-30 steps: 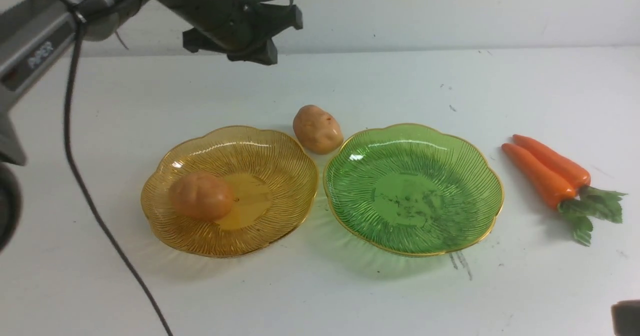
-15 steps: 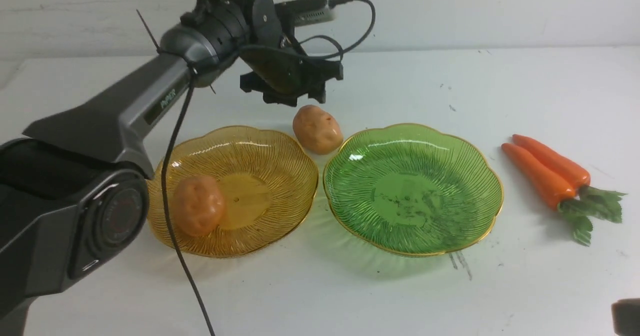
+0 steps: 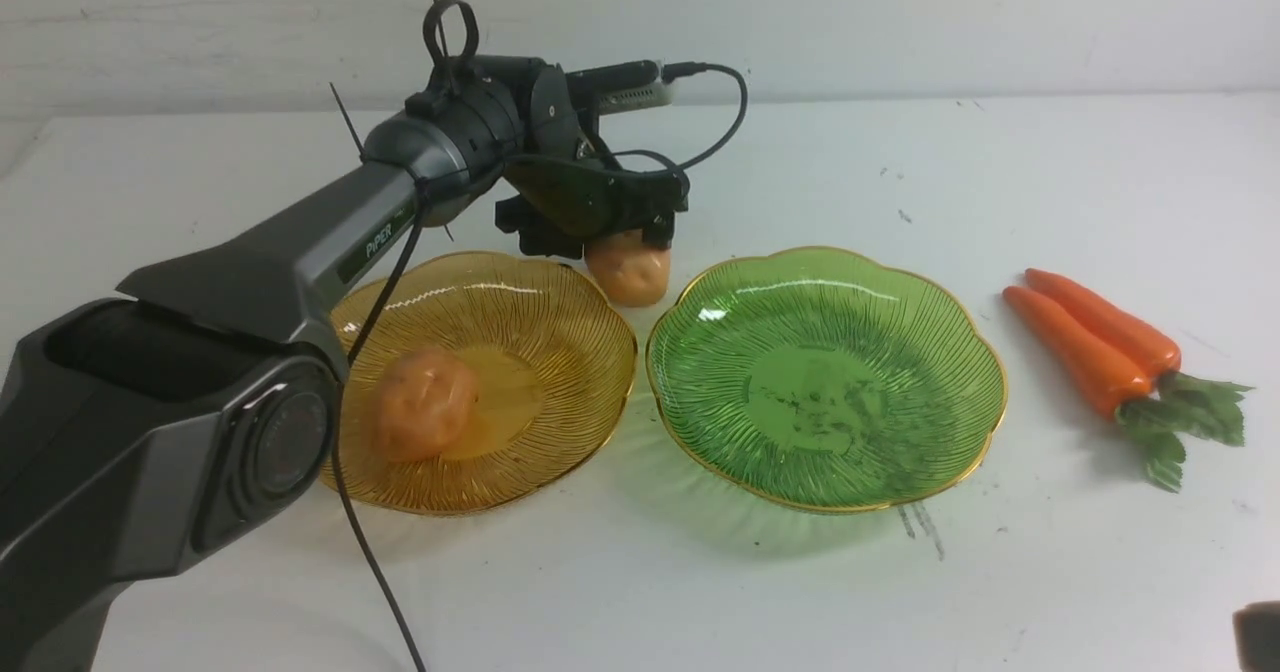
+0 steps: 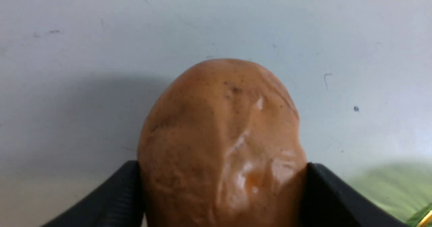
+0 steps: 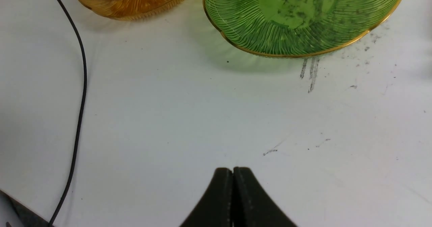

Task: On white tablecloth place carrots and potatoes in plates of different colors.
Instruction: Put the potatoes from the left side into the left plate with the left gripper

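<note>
- The left pincer (image 3: pixel 618 245) pinches a potato (image 3: pixel 632 274) on the cloth (image 3: pixel 820 162), just behind the yellow plate (image 3: pixel 565 302).
- Next job: lift it gently into that plate, beside the other potato (image 3: pixel 425 414).

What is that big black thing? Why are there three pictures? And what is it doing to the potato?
That is a robot's left arm. It ends in the left gripper, a claw with two fingers. One picture looks forward from between the robot's two arms. The other two come from small cameras on its wrists. On the white tablecloth sit an amber plate with a potato in it, an empty green plate, and two carrots beside that plate. The left gripper's fingers seem to press both sides of the second potato, which rests on the cloth behind the plates. The right gripper is shut and holds nothing.
</note>
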`<control>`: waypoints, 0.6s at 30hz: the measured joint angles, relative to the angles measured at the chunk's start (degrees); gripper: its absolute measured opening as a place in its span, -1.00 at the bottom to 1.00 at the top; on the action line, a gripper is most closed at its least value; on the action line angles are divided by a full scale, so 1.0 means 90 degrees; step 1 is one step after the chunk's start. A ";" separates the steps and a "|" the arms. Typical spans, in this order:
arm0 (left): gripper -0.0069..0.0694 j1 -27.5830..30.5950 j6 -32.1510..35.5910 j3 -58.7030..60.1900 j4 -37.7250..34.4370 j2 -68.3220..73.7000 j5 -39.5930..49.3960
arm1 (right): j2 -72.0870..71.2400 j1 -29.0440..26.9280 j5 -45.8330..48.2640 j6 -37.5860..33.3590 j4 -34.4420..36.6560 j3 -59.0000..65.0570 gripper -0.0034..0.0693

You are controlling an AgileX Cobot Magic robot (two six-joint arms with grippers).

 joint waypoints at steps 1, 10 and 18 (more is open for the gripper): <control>0.54 -0.0002 0.0006 0.0000 0.0000 0.0000 -0.0008 | 0.0000 0.0000 0.0000 0.0027 0.0000 0.0000 -0.95; 0.27 -0.0002 0.0396 -0.0663 0.0150 -0.0605 0.0558 | 0.0054 0.0000 -0.0220 0.0383 -0.0137 -0.0021 -0.95; 0.27 0.0019 0.1396 -0.0500 0.1718 -0.2127 0.2953 | 0.0236 0.0000 -0.0336 0.0567 -0.0109 -0.0056 -0.95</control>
